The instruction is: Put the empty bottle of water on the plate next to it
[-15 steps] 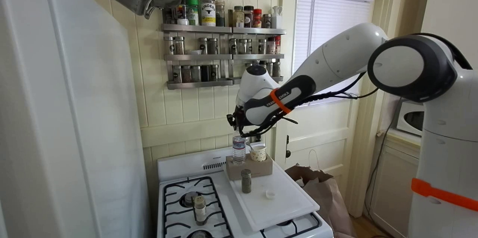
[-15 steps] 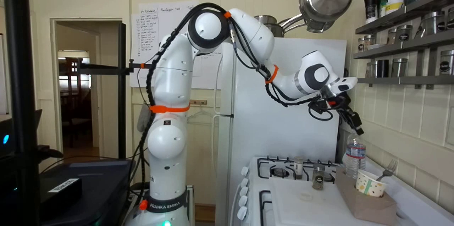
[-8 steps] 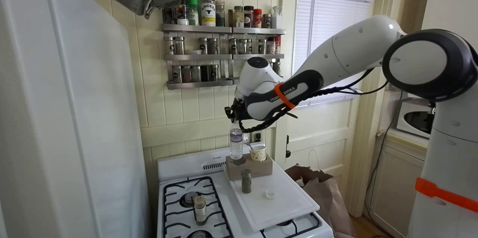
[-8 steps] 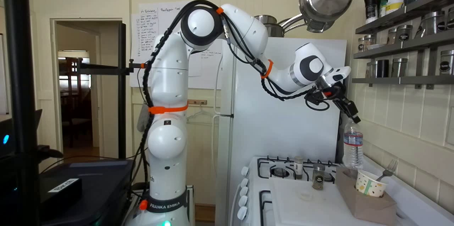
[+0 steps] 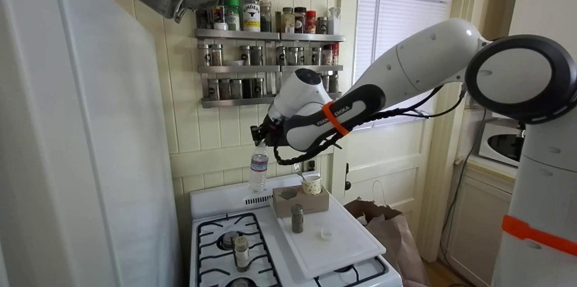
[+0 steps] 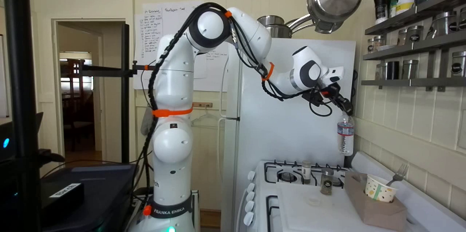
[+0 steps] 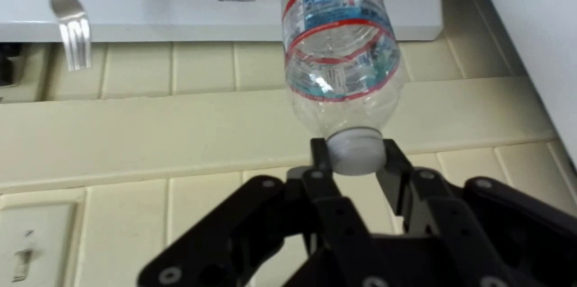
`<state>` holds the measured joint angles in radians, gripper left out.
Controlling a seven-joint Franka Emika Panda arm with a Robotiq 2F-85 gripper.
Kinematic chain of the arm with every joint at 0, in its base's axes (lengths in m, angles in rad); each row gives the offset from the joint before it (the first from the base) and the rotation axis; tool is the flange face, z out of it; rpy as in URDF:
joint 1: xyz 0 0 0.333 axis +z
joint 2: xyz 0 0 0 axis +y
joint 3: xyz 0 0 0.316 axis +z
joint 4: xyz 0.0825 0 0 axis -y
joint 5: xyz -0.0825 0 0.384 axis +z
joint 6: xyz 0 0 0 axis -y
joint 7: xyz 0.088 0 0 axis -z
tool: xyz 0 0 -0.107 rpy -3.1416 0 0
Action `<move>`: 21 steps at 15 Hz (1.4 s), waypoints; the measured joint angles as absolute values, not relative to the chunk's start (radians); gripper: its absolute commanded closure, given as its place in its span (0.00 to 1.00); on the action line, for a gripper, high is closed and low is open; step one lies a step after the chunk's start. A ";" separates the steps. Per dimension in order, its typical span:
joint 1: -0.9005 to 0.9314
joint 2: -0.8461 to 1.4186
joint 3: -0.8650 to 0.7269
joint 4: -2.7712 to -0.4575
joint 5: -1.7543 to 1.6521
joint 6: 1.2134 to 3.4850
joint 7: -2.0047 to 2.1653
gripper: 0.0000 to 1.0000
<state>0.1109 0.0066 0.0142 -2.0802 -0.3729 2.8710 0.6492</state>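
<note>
Wrist view: gripper (image 7: 353, 156) is narrowed onto the white cap (image 7: 356, 151) of the bottle (image 7: 340, 43), gripping from both sides. No water line visible, so it reads as the empty one. Change: a second ago it stood in the cardboard holder (image 5: 311, 205); half a second ago it was up, base about level with the cut-out; now it's fully out, hanging in air in both exterior views, swung toward the fridge (image 5: 90, 143). Holder's cut-out is now exposed; paper cup (image 6: 379, 190) and fork (image 6: 398, 177) sit where they were. For the task: pick looks done, carry under way, placing not yet. Nothing here is clearly a plate; white tray (image 5: 347, 251) is my best match. If that's the target, the bottle is off to one side and well above it, toward the back wall (image 5: 216, 163), so next move likely has to bring it back over the tray, then down. Watch the jar (image 5: 297, 218) and small clear piece (image 5: 326, 234) on the tray; bottle base could knock either. Grip is cap-only, so I'd expect some swing; in an exterior view the bottle (image 5: 258, 169) leans a bit. Light, tall, probably tippy: base should be flat on the surface before release.
</note>
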 measured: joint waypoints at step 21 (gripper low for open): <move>0.181 0.335 0.020 -1.924 -0.407 3.023 0.622 0.92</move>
